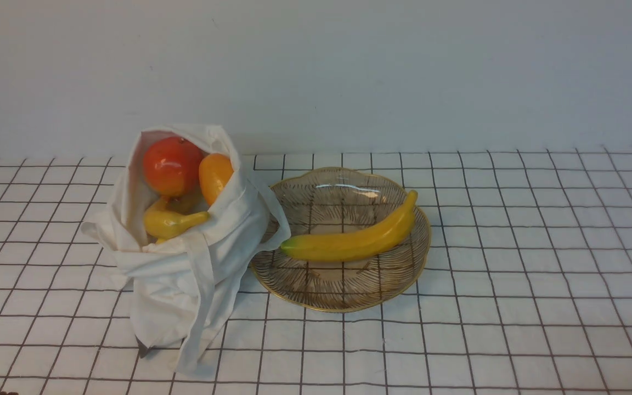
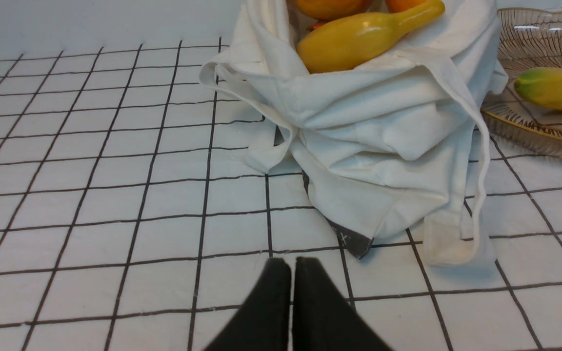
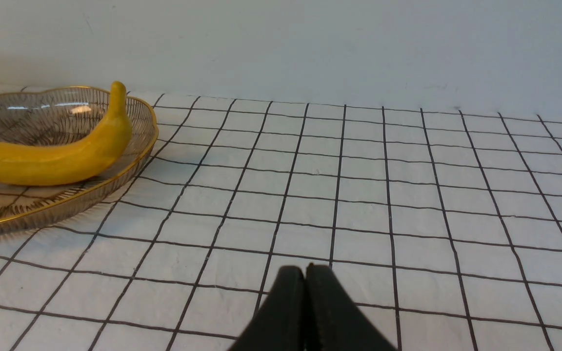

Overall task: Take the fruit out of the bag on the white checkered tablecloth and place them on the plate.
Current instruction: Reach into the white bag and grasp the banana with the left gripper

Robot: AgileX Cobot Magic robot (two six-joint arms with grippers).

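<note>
The off-white cloth bag (image 1: 184, 274) stands on the white checkered tablecloth (image 1: 513, 274), left of the amber glass plate (image 1: 343, 291). In the bag's open mouth lie a round red-orange fruit (image 1: 172, 165), a yellow-orange oval fruit (image 1: 215, 175) and a yellow banana (image 1: 170, 222). Another banana (image 1: 354, 241) lies across the plate. Neither gripper shows in the front view. My left gripper (image 2: 291, 263) is shut and empty, well above the cloth, in front of the bag (image 2: 383, 136) and to its left. My right gripper (image 3: 305, 269) is shut and empty, over bare cloth to the right of the plate (image 3: 66, 200).
A plain pale wall (image 1: 349, 66) closes the far edge of the table. The bag's strap handle (image 1: 201, 307) hangs down its front onto the cloth. A dark corner patch (image 2: 354, 241) shows at the bag's base.
</note>
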